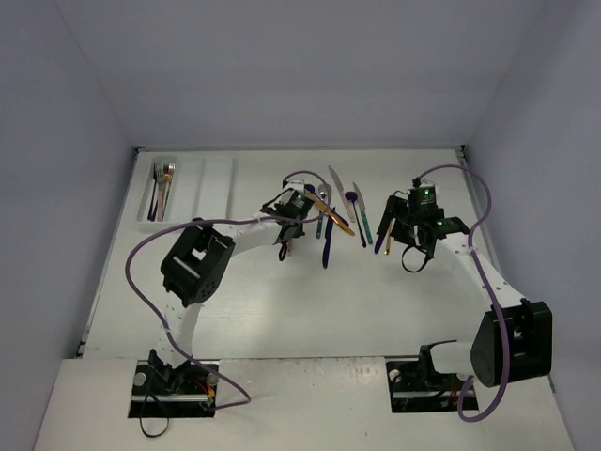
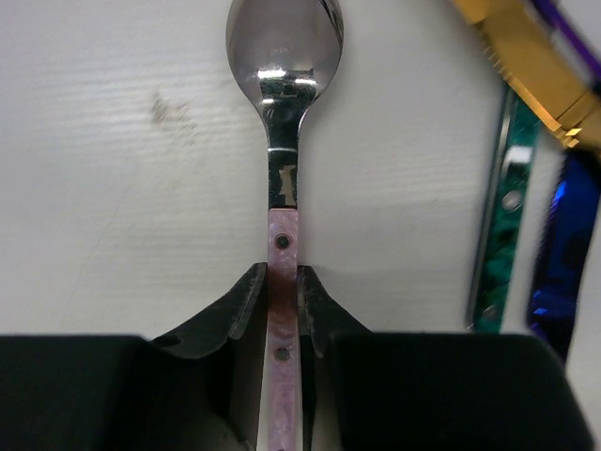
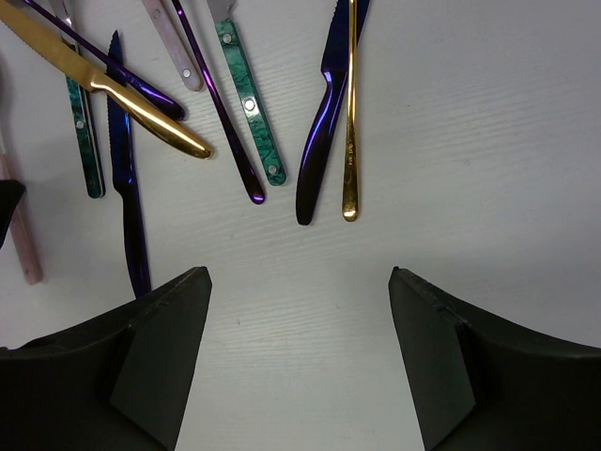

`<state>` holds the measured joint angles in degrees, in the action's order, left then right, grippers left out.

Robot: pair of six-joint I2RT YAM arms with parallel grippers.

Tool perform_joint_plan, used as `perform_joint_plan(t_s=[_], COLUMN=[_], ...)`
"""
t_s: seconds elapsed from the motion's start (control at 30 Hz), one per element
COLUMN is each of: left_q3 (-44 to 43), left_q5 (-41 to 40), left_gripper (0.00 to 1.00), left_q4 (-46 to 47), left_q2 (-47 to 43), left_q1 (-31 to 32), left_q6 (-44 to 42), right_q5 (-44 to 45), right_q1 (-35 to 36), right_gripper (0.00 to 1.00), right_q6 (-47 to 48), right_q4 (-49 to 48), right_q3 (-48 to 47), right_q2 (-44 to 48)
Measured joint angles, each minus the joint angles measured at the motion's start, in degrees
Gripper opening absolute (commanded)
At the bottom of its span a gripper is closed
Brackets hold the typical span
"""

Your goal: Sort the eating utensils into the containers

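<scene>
Stretching across the counter (image 1: 282,310), white tray (image 1: 214,183) sitting far left, carrying utensils (image 1: 161,188) in its leftmost compartment. Holding the right end effector (image 3: 299,282) wide near a dark blue knife (image 3: 317,150). Clamping the left end effector (image 2: 282,287) on the pink-handled spoon (image 2: 285,56) at centre.

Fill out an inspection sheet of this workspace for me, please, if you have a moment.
Surface: white table, with a faint smudge beside the spoon.
Job's things: loose utensils scattered mid-table; white tray at the far left, with sorted utensils in its leftmost compartment.
Clutter: nothing seen.
Grippers: left gripper shut on the pink-handled spoon; right gripper open over bare table, just short of the utensil handles.
Cables: purple cables loop along both arms, clear of the utensils.
Surroundings: plain grey walls on three sides.
</scene>
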<state>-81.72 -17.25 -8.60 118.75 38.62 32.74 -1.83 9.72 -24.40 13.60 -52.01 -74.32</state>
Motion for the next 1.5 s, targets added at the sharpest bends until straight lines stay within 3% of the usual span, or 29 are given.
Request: perform_joint_plan(t_s=[0.23, 0.47, 0.67, 0.83, 1.03, 1.23, 1.33, 1.5], left_q3=[7.0, 7.4, 1.2, -5.8, -8.5, -9.6, -9.0, -5.6], left_q5=[-0.6, 2.3, 6.8, 9.5, 11.0, 11.8, 12.3, 12.7], left_gripper=[0.0, 0.0, 0.0, 0.0, 0.23, 0.5, 0.57, 0.59], left_q4=[-3.0, -2.9, -3.6, -4.4, -5.5, -5.4, -5.2, -5.2], left_q2=[-11.3, -21.2, -16.6, -6.5, 0.8, 0.7, -2.0, -11.3], left_q1=[-2.7, -13.8, -24.4, -28.3, -29.2, -29.4, -29.4, -29.4], left_q6=[-4.7, -12.7, -18.8, -23.3, -25.3, -25.7, -25.0, -23.1], right_q5=[-0.1, -0.2, -0.2, -0.7, -1.0, -1.0, -0.8, 1.6], right_q1=[0.0, 0.0, 0.0, 0.0, 0.0, 0.0, 0.0, 0.0], right_gripper=[0.74, 0.74, 0.74, 0.74, 0.74, 0.74, 0.72, 0.63], right_q6=[0.0, 0.2, 0.5, 0.6, 0.7, 0.8, 1.1, 2.1], right_q4=[-0.1, -0.1, -0.1, -0.1, -0.1, -0.2, -0.8, -1.5], right_q3=[0.0, 0.0, 0.1, 0.6, 1.4, 1.4, 1.2, 0.5], right_q2=[0.0, 0.3, 0.7, 1.0, 1.4, 1.1, -1.0, -7.1])
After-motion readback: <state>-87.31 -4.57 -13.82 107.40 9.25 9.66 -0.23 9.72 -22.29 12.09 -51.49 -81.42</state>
